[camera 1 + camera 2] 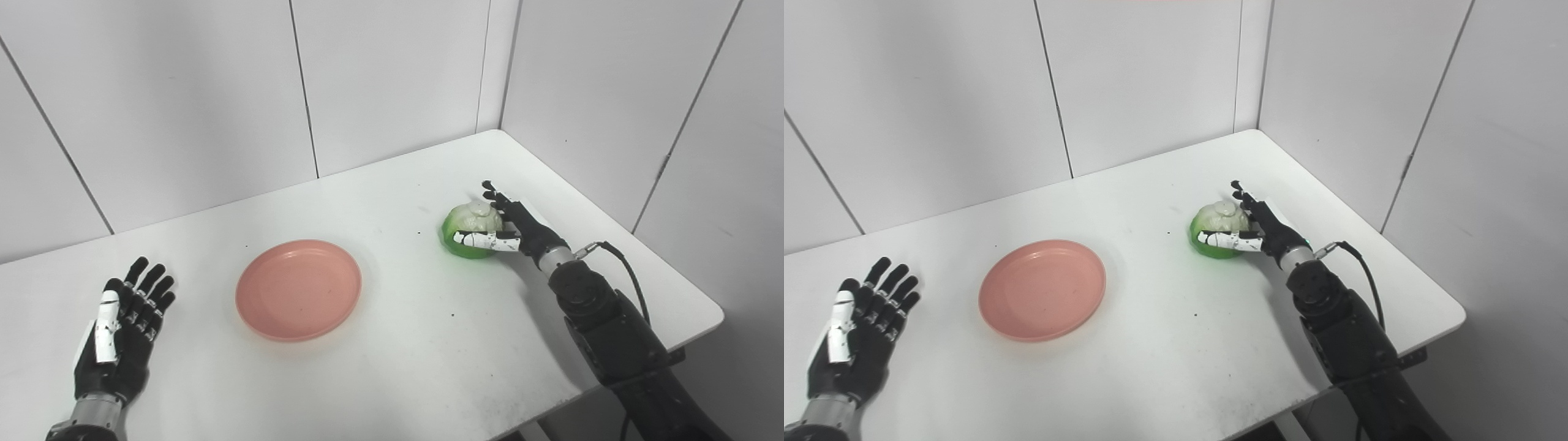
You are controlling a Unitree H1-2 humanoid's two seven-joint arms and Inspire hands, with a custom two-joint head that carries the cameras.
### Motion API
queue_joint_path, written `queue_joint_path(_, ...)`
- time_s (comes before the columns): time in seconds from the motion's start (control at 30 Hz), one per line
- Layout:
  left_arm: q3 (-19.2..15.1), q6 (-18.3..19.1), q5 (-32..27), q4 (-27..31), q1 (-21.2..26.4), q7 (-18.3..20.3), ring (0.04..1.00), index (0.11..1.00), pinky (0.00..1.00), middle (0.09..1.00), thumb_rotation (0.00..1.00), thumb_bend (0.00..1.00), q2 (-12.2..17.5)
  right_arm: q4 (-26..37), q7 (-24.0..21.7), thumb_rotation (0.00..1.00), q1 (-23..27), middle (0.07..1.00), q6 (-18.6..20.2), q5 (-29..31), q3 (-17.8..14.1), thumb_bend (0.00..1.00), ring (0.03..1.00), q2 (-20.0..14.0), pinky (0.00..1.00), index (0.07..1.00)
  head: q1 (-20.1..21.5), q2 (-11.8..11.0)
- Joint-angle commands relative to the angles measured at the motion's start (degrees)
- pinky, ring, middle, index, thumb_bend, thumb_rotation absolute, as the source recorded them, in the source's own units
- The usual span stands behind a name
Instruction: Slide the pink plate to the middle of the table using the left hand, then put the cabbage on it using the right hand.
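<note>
The pink plate (298, 289) lies flat near the middle of the white table (392, 367). The green and white cabbage (468, 228) rests on the table to the right of the plate. My right hand (505, 229) is around the cabbage: the thumb lies across its front and the fingers reach along its far right side. My left hand (125, 318) is held open and empty just above the table well left of the plate.
White wall panels stand close behind the table and along its right side. The table's right corner (713, 318) is near my right forearm, where a black cable (625, 269) loops.
</note>
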State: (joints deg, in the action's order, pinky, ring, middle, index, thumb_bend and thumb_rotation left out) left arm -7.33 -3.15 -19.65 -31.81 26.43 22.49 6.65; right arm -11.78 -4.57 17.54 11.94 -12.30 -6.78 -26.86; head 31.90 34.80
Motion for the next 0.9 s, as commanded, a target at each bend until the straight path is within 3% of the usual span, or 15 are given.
queue_joint_path(0.0,0.3,1.1,0.5,0.3,-1.1,-0.6,0.937,0.937,0.97,0.939,1.00,0.46,0.2,0.0,-0.6,0.48,2.6,0.941,-2.7,0.4,0.4,1.00,0.918,-1.8,0.89,0.962,-0.6,0.2)
queue_joint_path(0.37,0.7,1.7,0.4,2.0,-1.8,-1.3,0.934,0.939,0.97,0.939,1.00,0.46,-0.1,-4.4,-1.2,0.38,4.8,0.915,-2.3,-1.1,3.9,1.00,0.903,-2.6,0.88,0.937,-1.6,0.7)
queue_joint_path(0.5,0.9,2.3,0.6,2.9,-2.1,-1.7,0.935,0.936,0.98,0.937,1.00,0.47,-0.1,-7.9,-1.1,0.29,6.0,0.895,-3.9,0.1,4.1,1.00,0.892,-1.6,0.87,0.914,-1.9,0.9)
queue_joint_path(0.73,1.2,2.5,0.9,3.7,-2.3,-2.1,0.934,0.938,0.97,0.941,1.00,0.46,-0.1,-14.2,-0.6,0.14,8.4,0.828,-8.6,1.0,5.5,1.00,0.806,-0.3,0.78,0.833,-2.3,1.1)
queue_joint_path(0.87,1.1,2.7,0.6,4.0,-2.4,-1.8,0.938,0.942,0.98,0.944,1.00,0.47,-0.2,-15.4,1.1,0.02,9.3,0.771,-6.7,-0.7,6.8,0.97,0.742,0.5,0.71,0.787,-2.3,1.1)
